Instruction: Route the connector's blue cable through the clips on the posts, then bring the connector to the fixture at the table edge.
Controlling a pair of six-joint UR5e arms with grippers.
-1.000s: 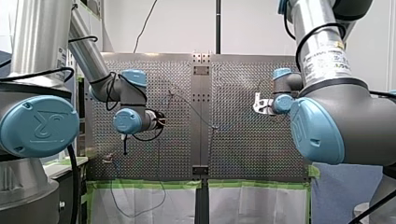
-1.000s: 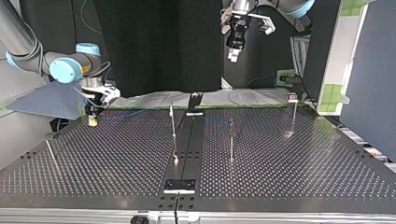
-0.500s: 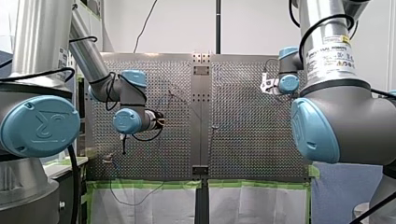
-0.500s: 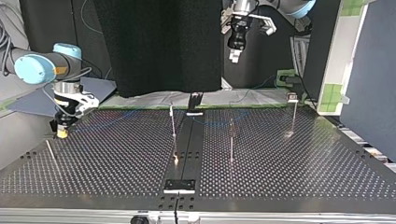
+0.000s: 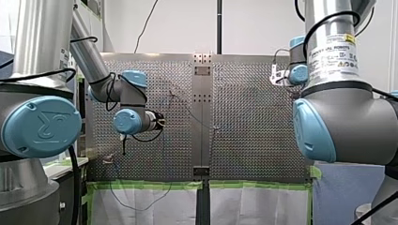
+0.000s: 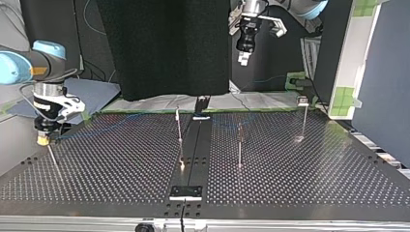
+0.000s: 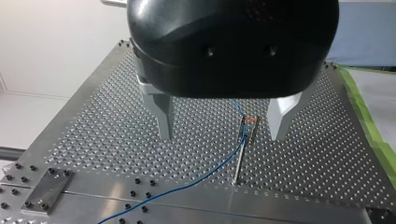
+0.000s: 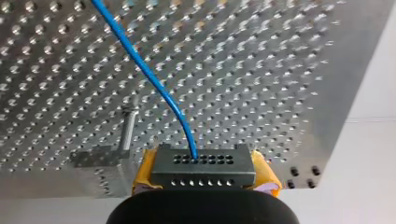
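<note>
Connector (image 8: 204, 164) clamped in right gripper (image 8: 205, 178), left gripper (image 7: 222, 127) empty

Closest to the right wrist camera, you see yellow pads (image 8: 143, 173) pressed on both ends of the connector. The gripper's black body cuts off their lower parts. From the connector's far face the blue cable (image 8: 162, 94) runs away across the perforated table (image 8: 261, 70). Just beside the connector stands a slim post (image 8: 127, 128) with a grey block at its nearer end. You cannot tell whether block and pad touch.

Under the left wrist camera the two metal fingers (image 7: 164, 116) hang wide apart with nothing between them. Well below them a clipped post (image 7: 238, 161) holds the cable in the clip (image 7: 243, 123) at its top.

In the top view, one plate (image 6: 185, 192) sits at the near edge on the dark centre strip (image 6: 195, 140). Beyond it you can count four posts (image 6: 179, 128): one leaning at the far left, two either side of the strip, one at the right. The right arm (image 6: 46, 60) comes in at the left, wrist turned straight down, gripper low beside the leaning post. The left arm (image 6: 297, 5) also points straight down, high over the table's far side. The cable there is only a faint blue line. In the front view the right arm's large joint hides part of one of the table's sides, and you cannot make out either gripper's fingers.
</note>
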